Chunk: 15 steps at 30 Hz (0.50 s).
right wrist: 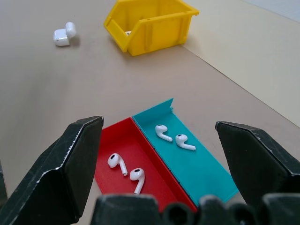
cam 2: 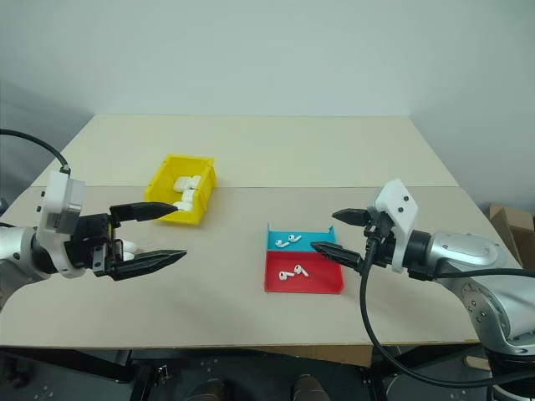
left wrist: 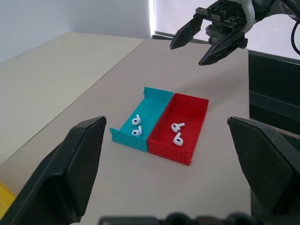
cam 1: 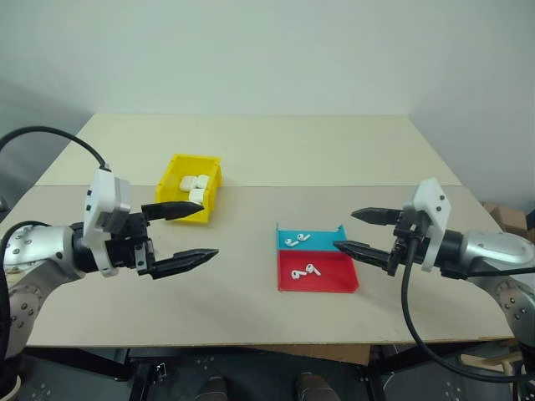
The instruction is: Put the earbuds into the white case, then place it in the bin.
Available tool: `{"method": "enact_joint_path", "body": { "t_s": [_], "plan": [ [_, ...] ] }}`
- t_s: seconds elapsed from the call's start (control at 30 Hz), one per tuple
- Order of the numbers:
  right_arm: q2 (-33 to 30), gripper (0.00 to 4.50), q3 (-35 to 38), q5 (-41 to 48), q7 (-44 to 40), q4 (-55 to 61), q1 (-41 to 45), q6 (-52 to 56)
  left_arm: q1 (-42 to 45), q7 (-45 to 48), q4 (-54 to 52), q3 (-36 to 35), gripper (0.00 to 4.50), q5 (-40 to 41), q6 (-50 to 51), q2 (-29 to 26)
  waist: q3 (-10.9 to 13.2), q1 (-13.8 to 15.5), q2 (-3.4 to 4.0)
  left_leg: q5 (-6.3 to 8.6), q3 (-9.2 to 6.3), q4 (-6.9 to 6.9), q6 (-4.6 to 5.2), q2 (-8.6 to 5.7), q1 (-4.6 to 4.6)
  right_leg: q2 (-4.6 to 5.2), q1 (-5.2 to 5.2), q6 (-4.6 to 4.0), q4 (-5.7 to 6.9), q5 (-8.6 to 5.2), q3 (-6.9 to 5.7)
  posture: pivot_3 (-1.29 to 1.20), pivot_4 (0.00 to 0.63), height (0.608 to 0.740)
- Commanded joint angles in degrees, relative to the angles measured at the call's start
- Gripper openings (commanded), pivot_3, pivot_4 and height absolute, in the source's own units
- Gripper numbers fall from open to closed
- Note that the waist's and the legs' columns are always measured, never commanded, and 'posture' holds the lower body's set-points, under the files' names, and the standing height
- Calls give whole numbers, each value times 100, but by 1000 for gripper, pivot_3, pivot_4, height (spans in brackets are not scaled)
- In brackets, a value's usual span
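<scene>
Earbuds (right wrist: 125, 168) lie nearest, two in the red tray (cam 1: 330, 276), stems pointing roughly to the right. Joined to the red tray's far side, the teal tray (cam 1: 318, 240) holds two more earbuds (right wrist: 171, 136), lying side by side with stems slanting across it. Both trays run long-axis across the table (cam 1: 251, 150). Right of the red tray, the right pincer (cam 1: 361, 231) hangs above the table with its jaws spread wide, gripping nothing. Well left of the red tray, the left pincer (cam 1: 185, 236) hovers likewise wide open and empty. Just beside it, an open white case (right wrist: 63, 34) rests on the table, lid flipped up. Beyond, far-left of the red tray, the yellow bin (cam 1: 175, 180) contains several white cases (cam 1: 197, 184).
</scene>
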<state>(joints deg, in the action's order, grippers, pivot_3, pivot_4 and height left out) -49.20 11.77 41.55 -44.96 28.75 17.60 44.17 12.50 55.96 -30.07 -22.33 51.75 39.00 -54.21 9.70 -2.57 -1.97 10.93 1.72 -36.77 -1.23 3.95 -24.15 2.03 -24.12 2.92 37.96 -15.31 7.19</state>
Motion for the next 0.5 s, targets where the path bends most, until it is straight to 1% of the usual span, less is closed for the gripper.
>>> {"method": "enact_joint_path", "body": {
  "t_s": [0.03,0.1,0.3,0.4,0.47,0.5],
  "plan": [
    [-45,4454,148,47,-15,90,101,-86,88,-92,-13,-195,4500,201,-22,25,0,1,0,0,0,0,0,0,0,0,0,0,0,0,0,0,150,740],
    [-46,4454,149,50,-13,91,104,-87,135,-209,28,-254,4500,384,113,33,0,0,0,0,-1,0,0,0,0,0,0,0,0,0,-1,0,150,740],
    [-19,4454,145,42,39,73,135,-85,-95,-246,110,-458,4500,133,195,-317,0,-8,0,0,-2,0,0,0,0,0,0,0,0,0,-2,0,150,740],
    [-20,4454,138,57,258,91,257,97,-384,-602,100,-674,4500,-165,602,-715,0,-16,0,0,-3,0,0,1,0,0,-1,0,1,0,-3,0,150,740],
    [-71,4454,116,123,368,99,437,266,-822,-289,77,-761,4500,-667,741,-1350,2,-49,-4,0,-3,0,0,0,0,1,-4,0,2,0,-2,0,150,740],
    [-81,4454,114,148,395,103,497,323,-977,-152,60,-787,4500,-825,721,-1553,2,-52,-3,0,-3,1,0,1,0,0,-5,-1,2,0,-3,0,150,740]
  ]
}}
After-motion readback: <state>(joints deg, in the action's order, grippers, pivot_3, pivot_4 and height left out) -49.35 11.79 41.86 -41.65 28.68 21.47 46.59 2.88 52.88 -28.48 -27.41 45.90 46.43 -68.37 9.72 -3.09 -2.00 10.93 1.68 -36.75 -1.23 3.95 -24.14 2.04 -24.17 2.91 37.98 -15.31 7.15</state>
